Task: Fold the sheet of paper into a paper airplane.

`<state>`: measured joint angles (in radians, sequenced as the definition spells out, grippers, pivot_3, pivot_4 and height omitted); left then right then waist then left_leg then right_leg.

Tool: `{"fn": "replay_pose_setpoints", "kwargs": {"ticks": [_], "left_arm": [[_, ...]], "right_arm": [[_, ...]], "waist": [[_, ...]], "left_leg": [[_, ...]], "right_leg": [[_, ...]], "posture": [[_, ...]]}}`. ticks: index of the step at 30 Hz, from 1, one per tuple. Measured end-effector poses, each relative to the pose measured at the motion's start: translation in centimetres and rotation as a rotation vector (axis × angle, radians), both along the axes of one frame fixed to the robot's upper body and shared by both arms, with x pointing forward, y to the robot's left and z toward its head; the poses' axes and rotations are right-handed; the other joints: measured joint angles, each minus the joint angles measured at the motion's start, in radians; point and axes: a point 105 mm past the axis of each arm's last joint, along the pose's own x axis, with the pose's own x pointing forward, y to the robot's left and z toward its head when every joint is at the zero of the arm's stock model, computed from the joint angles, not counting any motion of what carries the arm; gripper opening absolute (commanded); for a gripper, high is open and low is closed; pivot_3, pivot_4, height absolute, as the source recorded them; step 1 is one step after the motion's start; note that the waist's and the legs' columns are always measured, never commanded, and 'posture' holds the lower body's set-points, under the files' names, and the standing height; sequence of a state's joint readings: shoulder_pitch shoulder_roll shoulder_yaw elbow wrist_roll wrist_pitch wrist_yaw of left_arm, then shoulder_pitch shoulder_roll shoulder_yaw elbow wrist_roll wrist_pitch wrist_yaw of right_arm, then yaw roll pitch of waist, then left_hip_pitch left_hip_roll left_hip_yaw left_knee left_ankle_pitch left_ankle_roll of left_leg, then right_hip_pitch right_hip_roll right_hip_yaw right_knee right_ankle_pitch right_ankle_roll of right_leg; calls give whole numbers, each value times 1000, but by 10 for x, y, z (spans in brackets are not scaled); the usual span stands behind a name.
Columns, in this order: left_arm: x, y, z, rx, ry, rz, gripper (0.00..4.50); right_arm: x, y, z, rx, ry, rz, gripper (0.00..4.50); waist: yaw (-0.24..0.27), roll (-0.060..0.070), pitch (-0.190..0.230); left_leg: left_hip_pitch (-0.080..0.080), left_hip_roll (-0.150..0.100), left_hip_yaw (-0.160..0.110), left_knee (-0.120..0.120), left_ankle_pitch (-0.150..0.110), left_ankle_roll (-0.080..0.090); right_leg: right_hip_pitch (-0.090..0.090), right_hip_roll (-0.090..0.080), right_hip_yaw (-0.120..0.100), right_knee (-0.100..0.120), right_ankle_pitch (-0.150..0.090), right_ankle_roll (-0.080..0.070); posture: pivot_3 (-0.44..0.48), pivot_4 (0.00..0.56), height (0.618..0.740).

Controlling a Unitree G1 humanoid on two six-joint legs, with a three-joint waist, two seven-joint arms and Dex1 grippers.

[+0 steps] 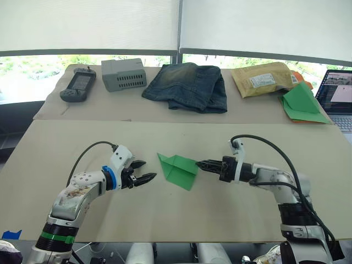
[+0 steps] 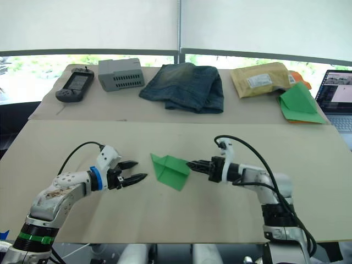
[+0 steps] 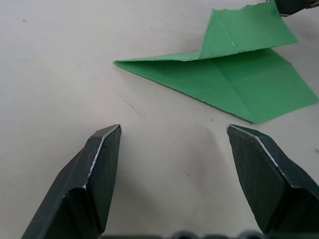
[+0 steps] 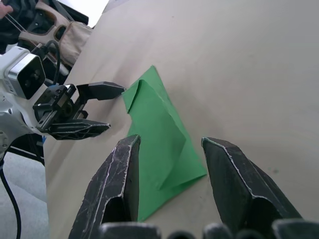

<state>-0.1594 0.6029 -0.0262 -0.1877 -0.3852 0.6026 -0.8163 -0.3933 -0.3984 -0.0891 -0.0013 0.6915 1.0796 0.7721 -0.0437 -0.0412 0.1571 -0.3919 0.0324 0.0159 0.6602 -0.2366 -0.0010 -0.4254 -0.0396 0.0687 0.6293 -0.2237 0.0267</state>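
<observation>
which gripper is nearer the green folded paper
Right. The right gripper reaches the sheet of paper's edge; the left gripper sits apart off its other side.

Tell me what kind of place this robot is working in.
Probably an office or lab by a window: a laptop at the table's edge, a handheld controller, and a padded mailer near folded jeans.

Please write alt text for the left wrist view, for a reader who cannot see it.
A partly folded sheet of paper, bright green, lies on a beige table, with one flap standing up along a crease. In front of it, the left gripper is open, its two black fingers wide apart, not touching the paper.
</observation>
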Motion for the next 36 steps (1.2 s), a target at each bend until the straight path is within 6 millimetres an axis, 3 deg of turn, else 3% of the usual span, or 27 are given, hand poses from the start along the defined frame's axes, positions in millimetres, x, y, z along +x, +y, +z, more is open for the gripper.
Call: {"fn": "replay_pose_setpoints", "kwargs": {"ticks": [4, 11, 16, 20, 24, 29, 32, 36], "left_arm": [[0, 0, 1, 2, -12, -3, 3585], [1, 1, 5, -18, -23, -6, 3585], [-2, 2, 18, -64, -50, -25, 3585], [-8, 7, 32, -93, -85, -57, 3585], [-17, 16, 35, -89, -77, -85, 3585], [-25, 16, 38, -100, -67, -117, 3585], [-25, 16, 41, -101, -78, -120, 3585], [-24, 17, 43, -99, -80, -112, 3585]], "right_arm": [[-1, 10, -2, 23, 8, 16, 2217], [-3, 20, -3, 29, 10, 52, 86], [-3, 15, 4, -18, -62, 82, 8], [1, 13, 23, -93, -220, 125, 8], [7, 18, 46, -181, -454, 187, 8], [9, 31, 64, -367, -869, 304, 8], [17, 32, 65, -595, -1244, 355, 8], [18, 31, 49, -841, -1646, 469, 8]], "waist": [[0, 0, 0], [0, 0, 0], [0, 0, 0], [-3, 0, 0], [-4, 1, 0], [3, 1, 1], [3, 1, 1], [1, 0, 1]], "left_leg": [[0, 0, 0, 0, 0, 0], [0, 0, 0, 0, 0, 0], [0, 0, 0, 0, 0, 0], [0, 0, 0, 0, 0, 0], [1, 1, 0, 0, 0, 0], [0, 0, 1, 0, 0, 0], [1, 0, 2, 0, 0, 0], [0, -1, 3, 0, 0, 0]], "right_leg": [[0, 0, 0, 0, 0, 0], [0, 0, 0, 0, 0, 0], [0, 0, 0, 0, 0, 0], [0, 0, 0, 0, 0, 0], [-1, 1, 0, 0, 0, 0], [-1, 0, 0, 0, 0, 0], [0, -1, 0, -1, 0, 0], [-1, -2, 0, 0, 0, 0]], "posture": [[0, 150, 740], [0, 150, 740], [0, 150, 740], [0, 150, 740], [0, 150, 740], [0, 150, 740], [0, 150, 740], [0, 150, 740]]}}
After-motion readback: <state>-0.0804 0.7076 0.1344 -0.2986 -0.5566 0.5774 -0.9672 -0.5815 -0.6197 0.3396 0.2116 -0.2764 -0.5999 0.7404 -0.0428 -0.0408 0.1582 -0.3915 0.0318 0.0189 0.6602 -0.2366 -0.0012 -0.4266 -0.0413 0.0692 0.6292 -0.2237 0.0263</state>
